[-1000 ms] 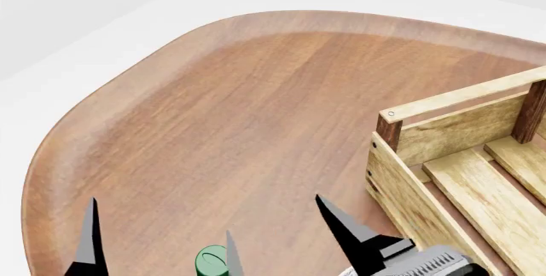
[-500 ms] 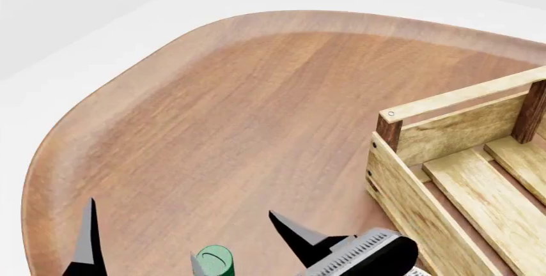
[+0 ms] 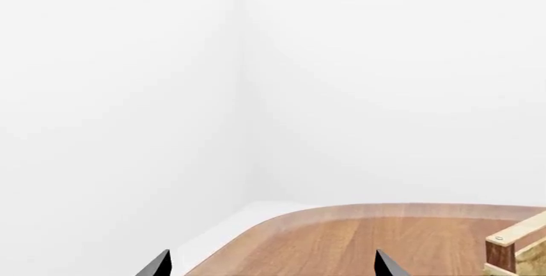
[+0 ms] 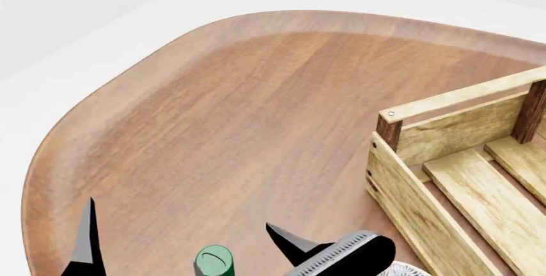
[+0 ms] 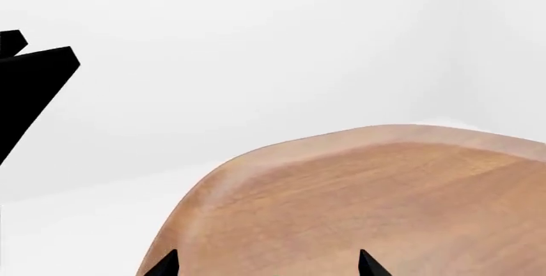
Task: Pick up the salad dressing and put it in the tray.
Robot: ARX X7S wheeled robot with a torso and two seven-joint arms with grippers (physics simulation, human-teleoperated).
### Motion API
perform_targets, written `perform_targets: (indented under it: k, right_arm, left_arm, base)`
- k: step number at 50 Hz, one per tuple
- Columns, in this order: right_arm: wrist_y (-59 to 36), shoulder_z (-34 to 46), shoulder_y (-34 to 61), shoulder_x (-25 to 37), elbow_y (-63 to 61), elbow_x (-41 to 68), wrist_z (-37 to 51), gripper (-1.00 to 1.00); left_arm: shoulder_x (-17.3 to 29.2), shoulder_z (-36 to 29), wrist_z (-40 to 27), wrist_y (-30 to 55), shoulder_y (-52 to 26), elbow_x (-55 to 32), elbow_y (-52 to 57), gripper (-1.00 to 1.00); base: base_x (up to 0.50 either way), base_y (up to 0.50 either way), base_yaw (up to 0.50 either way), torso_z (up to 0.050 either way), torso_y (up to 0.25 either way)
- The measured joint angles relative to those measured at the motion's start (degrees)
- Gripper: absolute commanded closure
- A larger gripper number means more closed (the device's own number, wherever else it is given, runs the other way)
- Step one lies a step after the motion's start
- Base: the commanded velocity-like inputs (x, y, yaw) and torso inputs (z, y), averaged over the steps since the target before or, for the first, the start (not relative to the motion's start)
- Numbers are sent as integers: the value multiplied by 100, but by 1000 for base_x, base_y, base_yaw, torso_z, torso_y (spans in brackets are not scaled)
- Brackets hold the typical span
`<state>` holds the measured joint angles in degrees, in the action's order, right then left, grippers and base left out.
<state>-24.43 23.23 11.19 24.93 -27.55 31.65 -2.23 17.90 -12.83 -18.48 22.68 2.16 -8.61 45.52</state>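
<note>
the green-capped salad dressing [image 4: 214, 260] stands at the table's [image 4: 239, 116] near edge, left of the crate [image 4: 444, 161], so bring your right claw [image 5: 266, 264], fingers spread wide, squarely around the bottle below its cap before closing, and leave your left claw [image 3: 271, 264], also wide, clear.

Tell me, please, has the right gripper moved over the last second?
Yes. In the head view the right gripper has swung leftward and lower, away from the tray and toward the salad dressing.
</note>
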Motion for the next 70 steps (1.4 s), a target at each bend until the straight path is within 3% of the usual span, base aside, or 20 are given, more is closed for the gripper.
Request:
perform_targets:
  k: [27,70]
  right_arm:
    - [145,336,-5,-7,279,-6,-381,-100]
    - [546,516,359,-357,1700,-473,-388,-100]
  left_arm:
    - [70,-33,-82,-54,12,-68,-25,-100]
    - [178,-84,-196,-66,-14,-164,-13,-100]
  base:
    - [0,0,0,0,0]
    - [0,0,0,0,0]
